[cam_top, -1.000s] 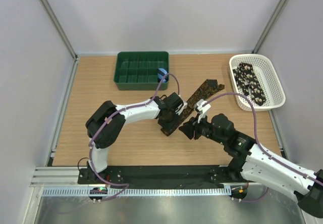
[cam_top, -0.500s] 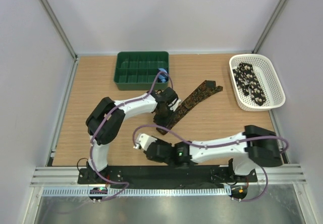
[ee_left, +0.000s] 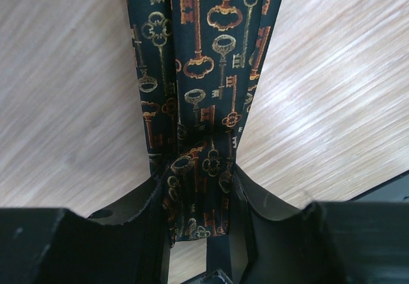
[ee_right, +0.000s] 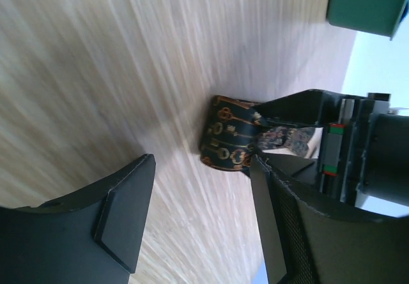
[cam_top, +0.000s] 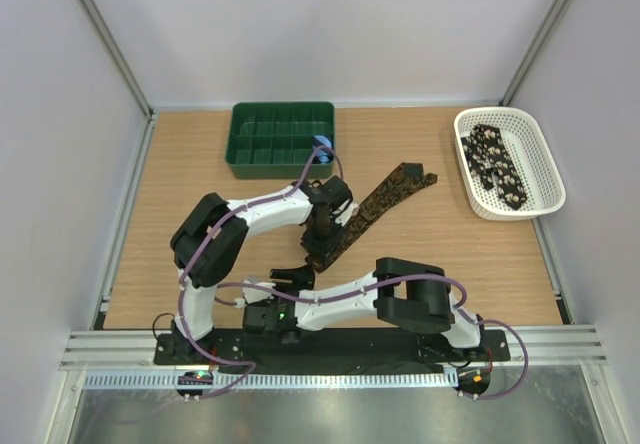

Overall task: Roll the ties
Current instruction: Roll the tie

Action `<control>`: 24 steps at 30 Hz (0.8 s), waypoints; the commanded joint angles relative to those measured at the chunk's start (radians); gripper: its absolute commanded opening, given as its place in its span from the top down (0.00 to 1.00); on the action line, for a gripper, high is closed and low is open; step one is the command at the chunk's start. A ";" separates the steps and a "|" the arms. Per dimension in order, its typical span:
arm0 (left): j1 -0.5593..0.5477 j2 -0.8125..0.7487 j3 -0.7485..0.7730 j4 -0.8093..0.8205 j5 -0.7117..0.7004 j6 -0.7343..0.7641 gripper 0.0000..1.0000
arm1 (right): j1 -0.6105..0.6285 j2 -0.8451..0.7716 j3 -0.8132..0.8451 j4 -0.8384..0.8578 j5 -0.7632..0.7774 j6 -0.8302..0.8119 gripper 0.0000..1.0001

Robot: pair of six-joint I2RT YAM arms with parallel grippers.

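A dark tie with orange-gold key print lies diagonally across the middle of the table. Its near end is folded into a small roll. My left gripper is shut on that near end. In the left wrist view the tie runs up from between the fingers. My right gripper hovers low just in front of the roll and apart from it. In the right wrist view that gripper is open and empty, with the roll ahead of its right finger. More dark ties lie in the white basket.
A white mesh basket stands at the back right. A green divided tray sits at the back centre, with a small blue roll at its right corner. My right arm is folded low along the near edge.
My right arm swung from the right side across the near edge to the left, and its jaws opened wider. The left gripper stayed shut on the tie's near end.
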 commanded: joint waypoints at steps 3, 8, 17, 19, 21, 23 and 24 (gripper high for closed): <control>-0.032 0.074 -0.062 -0.116 -0.031 0.029 0.87 | -0.003 0.027 0.055 -0.115 0.091 0.025 0.30; -0.041 0.072 -0.053 -0.126 -0.013 0.035 0.87 | -0.006 0.042 0.037 -0.119 0.080 0.072 0.30; -0.055 0.075 -0.033 -0.151 0.014 0.049 0.87 | -0.032 0.074 0.037 -0.085 0.051 0.058 0.32; -0.064 0.079 -0.028 -0.168 0.019 0.055 0.87 | -0.037 0.094 0.049 -0.099 0.055 0.075 0.34; -0.070 0.076 -0.027 -0.174 0.021 0.061 0.87 | -0.039 0.098 0.042 -0.098 0.033 0.078 0.35; -0.071 0.060 -0.033 -0.160 0.027 0.063 0.87 | -0.036 0.095 0.037 -0.080 0.025 0.074 0.35; -0.069 0.057 -0.034 -0.149 0.033 0.063 0.87 | -0.032 0.096 0.038 -0.076 0.029 0.063 0.35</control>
